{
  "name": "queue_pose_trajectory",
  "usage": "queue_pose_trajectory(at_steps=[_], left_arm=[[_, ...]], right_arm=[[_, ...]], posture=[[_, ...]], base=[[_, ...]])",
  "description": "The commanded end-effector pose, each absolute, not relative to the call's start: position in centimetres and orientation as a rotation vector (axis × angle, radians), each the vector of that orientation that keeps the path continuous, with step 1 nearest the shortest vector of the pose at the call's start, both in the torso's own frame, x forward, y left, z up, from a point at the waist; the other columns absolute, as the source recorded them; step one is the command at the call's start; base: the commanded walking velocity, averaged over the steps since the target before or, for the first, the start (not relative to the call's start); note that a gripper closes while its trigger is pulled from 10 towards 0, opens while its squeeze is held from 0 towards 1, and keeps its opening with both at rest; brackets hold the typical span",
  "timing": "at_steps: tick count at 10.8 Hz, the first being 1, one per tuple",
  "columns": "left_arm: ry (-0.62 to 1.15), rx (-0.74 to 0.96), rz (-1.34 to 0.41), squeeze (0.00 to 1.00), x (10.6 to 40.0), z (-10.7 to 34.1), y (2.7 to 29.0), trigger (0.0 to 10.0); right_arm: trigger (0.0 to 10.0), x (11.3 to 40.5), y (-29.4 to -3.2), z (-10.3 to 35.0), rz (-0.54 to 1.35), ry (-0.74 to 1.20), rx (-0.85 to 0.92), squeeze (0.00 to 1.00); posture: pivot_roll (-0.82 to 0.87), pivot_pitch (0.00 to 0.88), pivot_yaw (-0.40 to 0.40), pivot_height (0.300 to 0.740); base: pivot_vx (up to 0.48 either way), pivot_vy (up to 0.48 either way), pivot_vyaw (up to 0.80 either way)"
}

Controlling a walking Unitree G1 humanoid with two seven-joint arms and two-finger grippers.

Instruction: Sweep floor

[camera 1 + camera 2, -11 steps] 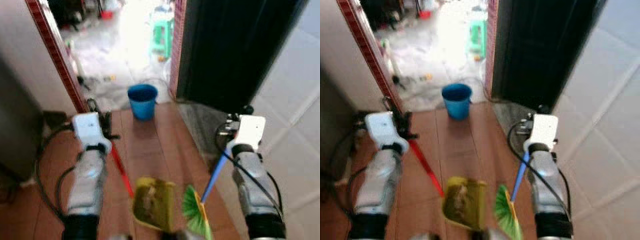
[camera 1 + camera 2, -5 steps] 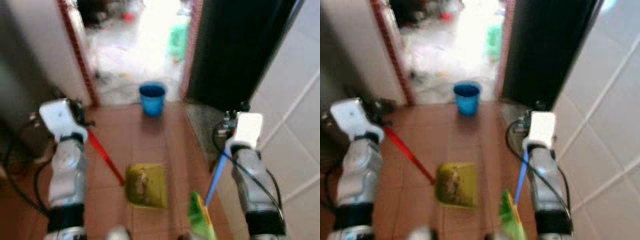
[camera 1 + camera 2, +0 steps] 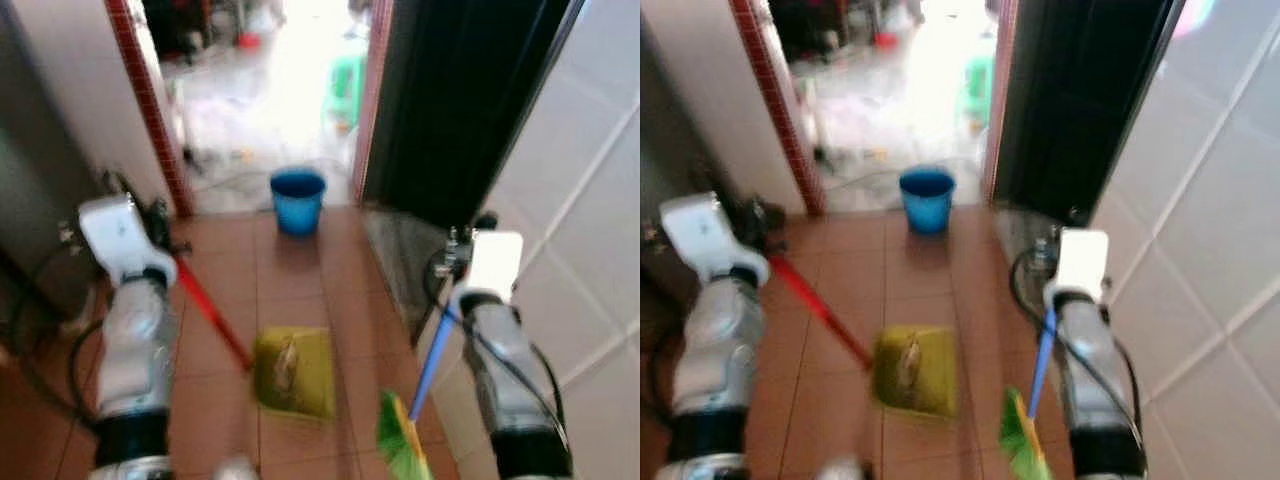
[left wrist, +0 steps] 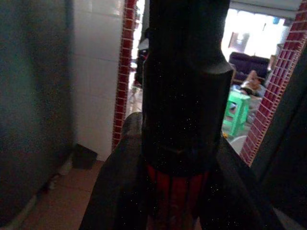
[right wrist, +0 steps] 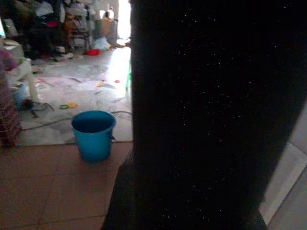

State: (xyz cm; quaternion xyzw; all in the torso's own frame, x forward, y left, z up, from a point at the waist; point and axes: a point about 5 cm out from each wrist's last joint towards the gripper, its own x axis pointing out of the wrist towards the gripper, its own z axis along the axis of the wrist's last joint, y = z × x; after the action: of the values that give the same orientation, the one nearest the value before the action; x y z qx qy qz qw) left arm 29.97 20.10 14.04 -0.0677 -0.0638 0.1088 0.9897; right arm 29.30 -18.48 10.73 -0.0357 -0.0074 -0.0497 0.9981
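Terracotta floor tiles (image 3: 300, 290) run to a blue bucket (image 3: 298, 200); your yellow dustpan (image 3: 293, 371), already holding debris, sits below the left end effector (image 3: 160, 225). Left wrist: it's clamped on the red handle (image 4: 175, 189). Eye views: the right end effector grips the broom's blue handle; emptying remains.

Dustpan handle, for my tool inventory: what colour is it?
Red; the dustpan handle shows best in the left eye view.

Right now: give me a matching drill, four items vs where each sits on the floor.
Items:
1. round blue plastic bucket
2. yellow-green plastic dustpan
3. green-bristled broom with blue handle
4. green plastic stool

Places:
A. red-tiled floor, between the two arms
B. bright room past the doorway
C. at the doorway threshold
D. low beside the right arm, near the white tiled wall

Pairs: 1-C, 2-A, 3-D, 4-B
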Motion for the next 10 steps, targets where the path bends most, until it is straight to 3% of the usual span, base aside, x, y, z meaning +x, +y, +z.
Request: queue_pose_trajectory(at_steps=[1,5,10], left_arm=[[-0.226,-0.126,0.227,0.00,30.3,16.4,20.5,10.0],[-0.280,-0.141,0.264,0.00,30.7,18.1,21.1,10.0],[-0.339,-0.173,0.337,0.00,31.4,20.1,22.3,10.0]], right_arm=[[10.0,29.7,-18.0,11.8,-0.082,-0.061,-0.069,0.00],[10.0,29.8,-18.0,11.9,-0.075,-0.064,-0.075,0.00],[10.0,29.9,-18.1,11.8,-0.076,-0.064,-0.081,0.00]], posture=[[-0.08,0.000,-0.019,0.740],[-0.08,0.000,-0.020,0.740],[-0.09,0.000,-0.021,0.740]], base=[[0.390,0.000,0.00],[0.408,0.000,0.00],[0.308,0.364,0.00]])
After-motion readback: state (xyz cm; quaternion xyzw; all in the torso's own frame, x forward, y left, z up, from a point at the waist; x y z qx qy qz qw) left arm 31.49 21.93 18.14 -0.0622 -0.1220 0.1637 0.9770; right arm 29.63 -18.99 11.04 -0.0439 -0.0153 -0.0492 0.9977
